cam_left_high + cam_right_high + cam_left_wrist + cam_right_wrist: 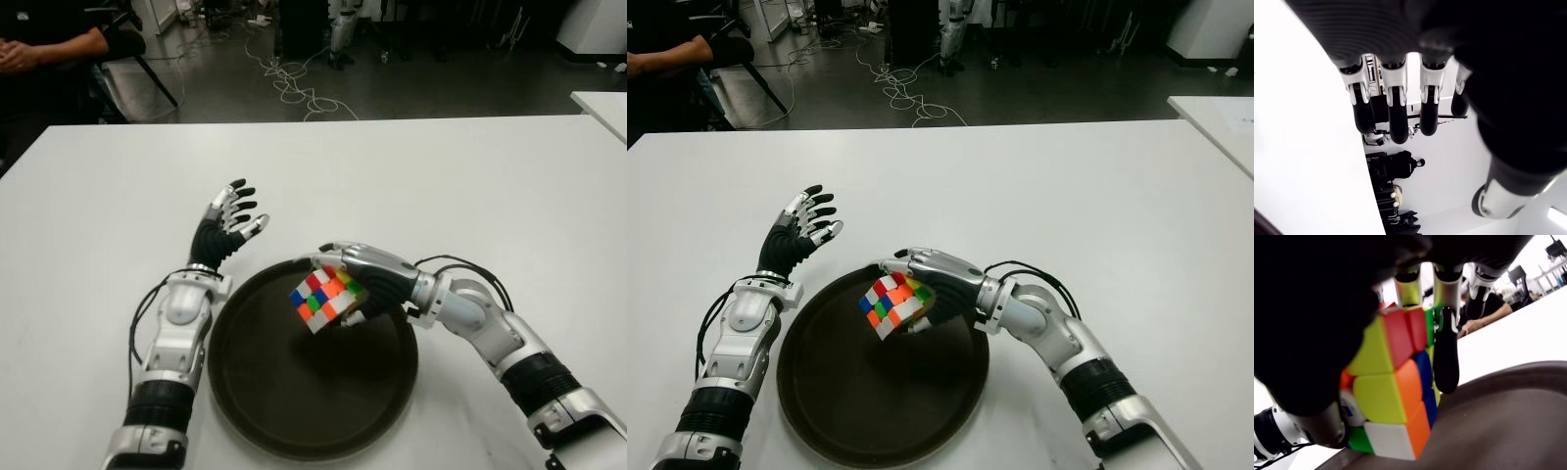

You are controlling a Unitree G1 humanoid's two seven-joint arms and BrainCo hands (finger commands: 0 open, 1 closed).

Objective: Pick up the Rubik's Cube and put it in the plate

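The scrambled Rubik's Cube (326, 298) is held tilted in my right hand (364, 282), whose fingers wrap its top and far side. It hangs just above the dark round plate (294, 401), over the plate's far right part. The right wrist view shows the cube (1393, 391) close up, fingers (1445, 352) curled over it, the plate's brown surface (1508, 426) below. My left hand (231, 220) is held above the white table beside the plate's far left rim, its fingers spread and holding nothing.
The white table (441, 176) stretches all round the plate. A person's arm (49, 47) shows beyond the far left corner by a chair. Cables (299, 88) lie on the floor behind. Another table's corner (602, 103) shows at the right.
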